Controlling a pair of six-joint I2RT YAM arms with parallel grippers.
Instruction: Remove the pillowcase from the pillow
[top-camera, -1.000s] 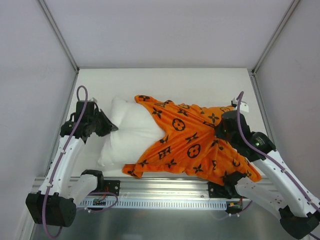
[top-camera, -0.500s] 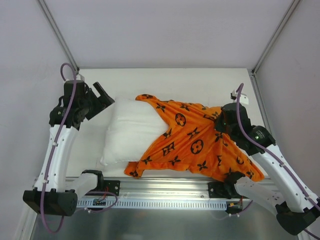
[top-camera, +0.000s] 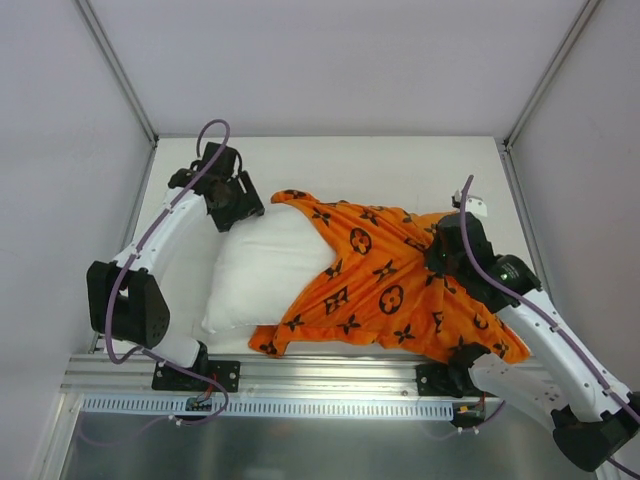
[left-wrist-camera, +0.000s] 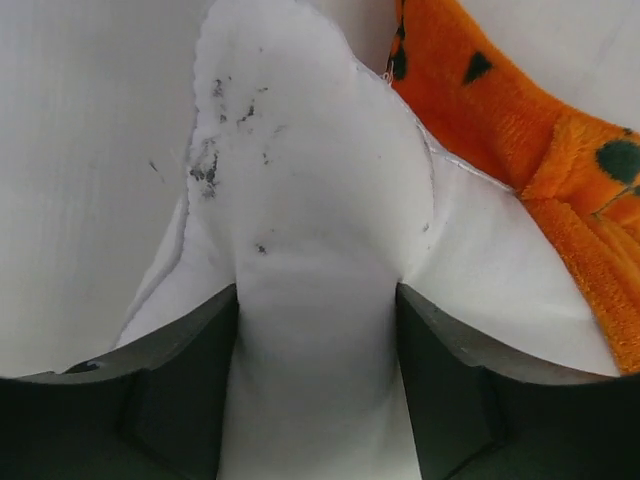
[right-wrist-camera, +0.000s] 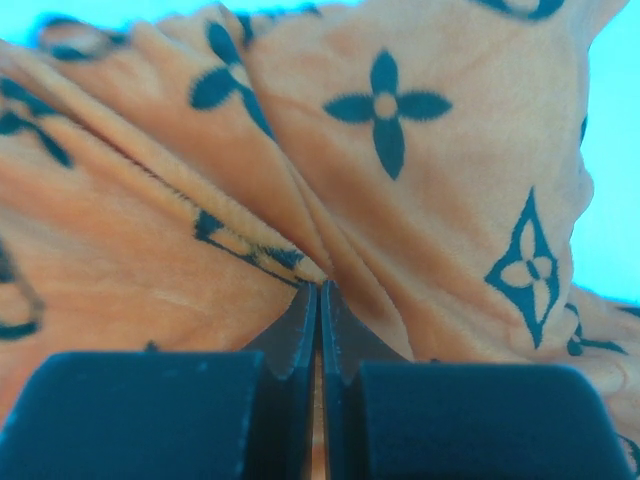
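The white pillow (top-camera: 265, 265) lies on the left half of the table, its right half under the orange pillowcase (top-camera: 385, 290) with black motifs, which spreads to the right. My left gripper (top-camera: 240, 205) is at the pillow's far-left corner. In the left wrist view the pillow (left-wrist-camera: 310, 200) is between the two jaws of the left gripper (left-wrist-camera: 318, 380), with the pillowcase (left-wrist-camera: 500, 120) at the upper right. My right gripper (top-camera: 437, 258) is shut on a fold of the pillowcase (right-wrist-camera: 430, 180); its jaws nearly meet in the right wrist view (right-wrist-camera: 320, 300).
The white table (top-camera: 400, 170) is bounded by white walls on the left, right and far sides. A metal rail (top-camera: 320, 375) runs along the near edge, with both arm bases on it.
My left arm has swung from the pillow's left side round to its far-left corner and is closing on it. The pillowcase has flattened slightly. The right gripper has barely moved.
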